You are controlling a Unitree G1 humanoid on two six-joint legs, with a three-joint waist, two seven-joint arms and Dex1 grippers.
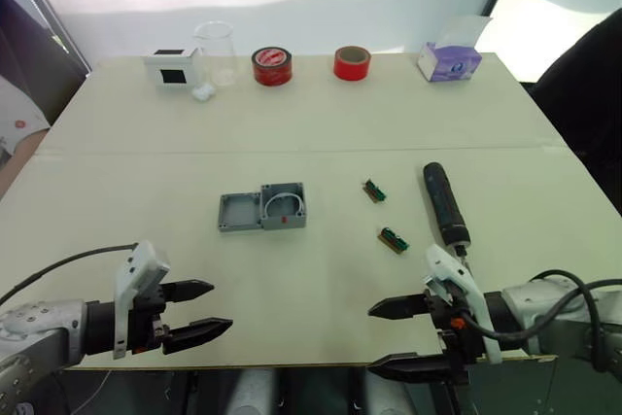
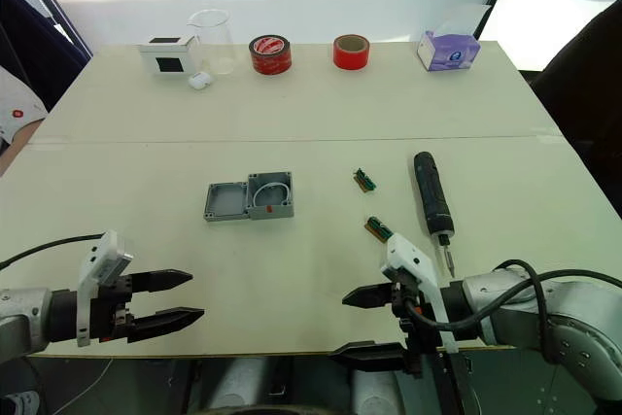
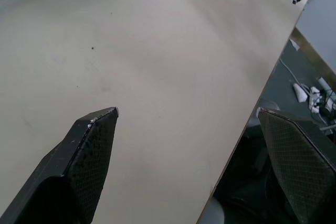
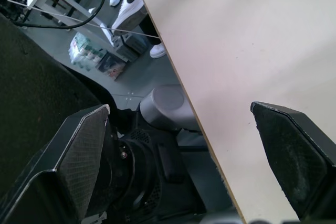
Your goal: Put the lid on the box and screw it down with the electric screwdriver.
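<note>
The lid (image 1: 239, 212) lies touching the box (image 1: 283, 205), on its left. The electric screwdriver (image 1: 444, 204) lies to the right. The left gripper (image 1: 199, 309) and right gripper (image 1: 392, 337) are open, near the table's (image 1: 321, 123) near edge.

Beige table (image 1: 321, 123): lid (image 1: 239, 212), box (image 1: 283, 205), electric screwdriver (image 1: 444, 203), tape rolls (image 1: 271, 66).

left tool (image 1: 202, 310) agape, right tool (image 1: 394, 337) agape

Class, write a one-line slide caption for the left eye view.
Both grippers, left and right, open at the near table edge; lid beside the box, electric screwdriver lying untouched.
</note>
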